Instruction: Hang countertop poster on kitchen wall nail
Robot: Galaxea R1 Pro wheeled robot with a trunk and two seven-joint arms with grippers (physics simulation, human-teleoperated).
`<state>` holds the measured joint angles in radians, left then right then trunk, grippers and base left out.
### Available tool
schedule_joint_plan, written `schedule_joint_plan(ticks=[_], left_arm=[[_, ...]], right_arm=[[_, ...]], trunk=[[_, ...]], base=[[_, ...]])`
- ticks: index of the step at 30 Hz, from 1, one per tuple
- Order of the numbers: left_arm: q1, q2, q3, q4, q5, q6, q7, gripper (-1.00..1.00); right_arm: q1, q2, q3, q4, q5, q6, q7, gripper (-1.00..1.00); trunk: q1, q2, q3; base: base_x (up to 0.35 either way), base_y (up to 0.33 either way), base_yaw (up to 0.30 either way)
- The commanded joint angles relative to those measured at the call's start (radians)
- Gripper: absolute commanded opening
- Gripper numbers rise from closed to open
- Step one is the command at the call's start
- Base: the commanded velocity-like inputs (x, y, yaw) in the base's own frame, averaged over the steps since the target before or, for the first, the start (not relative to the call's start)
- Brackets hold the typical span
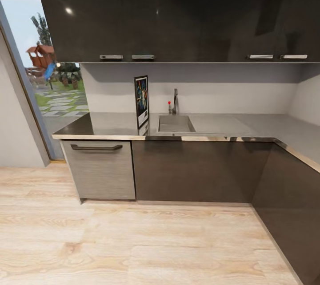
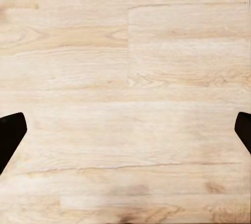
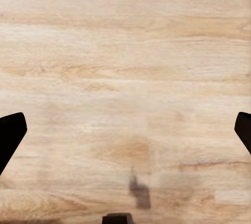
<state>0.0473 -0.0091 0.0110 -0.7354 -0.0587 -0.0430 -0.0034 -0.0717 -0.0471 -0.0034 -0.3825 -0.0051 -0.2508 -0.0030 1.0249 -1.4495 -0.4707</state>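
The poster [image 1: 142,100] stands upright on the kitchen countertop [image 1: 111,124], just left of the sink, seen nearly edge-on with its colourful dark-blue face turned toward the sink side. The grey-brown worktop runs along the back wall and turns the corner at the right. My left gripper [image 2: 125,132] is open, its dark fingertips [image 2: 10,135] at both edges of the left wrist view, with pale wooden floor between them. My right gripper [image 3: 125,135] is open too, with its fingertips [image 3: 11,134] wide apart over the same floor.
A steel sink [image 1: 175,123] with a tap [image 1: 175,101] is set into the worktop. Dark wall cabinets [image 1: 178,14] hang above. Below are dark fronts and a grey drawer unit [image 1: 101,169]. A glass door [image 1: 53,81] to a garden is at left. Wooden floor [image 1: 133,245] lies ahead.
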Motion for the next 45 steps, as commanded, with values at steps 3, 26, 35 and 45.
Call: schedule_joint_plan(ticks=[3, 26, 35, 45], left_arm=[[0.000, 0.002, 0.007, -0.311, -0.006, 0.023, -0.004, 1.00], [-0.941, -0.105, -0.007, -0.322, -0.003, 0.609, 0.006, 1.00], [-0.953, -0.106, -0.003, -0.316, -0.003, 0.593, 0.005, 1.00], [-0.954, -0.103, 0.007, -0.314, -0.003, 0.591, 0.002, 1.00]], right_arm=[[-0.002, -0.007, -0.002, -0.006, 0.000, -0.004, -0.002, 1.00], [0.176, -0.039, -0.074, -0.320, 0.008, -0.519, -0.136, 1.00], [0.189, -0.039, -0.074, -0.333, 0.008, -0.518, -0.138, 1.00], [0.190, -0.039, -0.073, -0.319, 0.009, -0.518, -0.138, 1.00]], trunk=[[0.000, 0.000, -0.001], [0.000, 0.000, -0.001], [0.000, 0.000, -0.001], [0.000, 0.000, -0.001]], base=[[0.008, 0.000, 0.000], [0.002, 0.000, 0.000], [0.256, 0.000, 0.000], [0.327, 0.000, 0.000]])
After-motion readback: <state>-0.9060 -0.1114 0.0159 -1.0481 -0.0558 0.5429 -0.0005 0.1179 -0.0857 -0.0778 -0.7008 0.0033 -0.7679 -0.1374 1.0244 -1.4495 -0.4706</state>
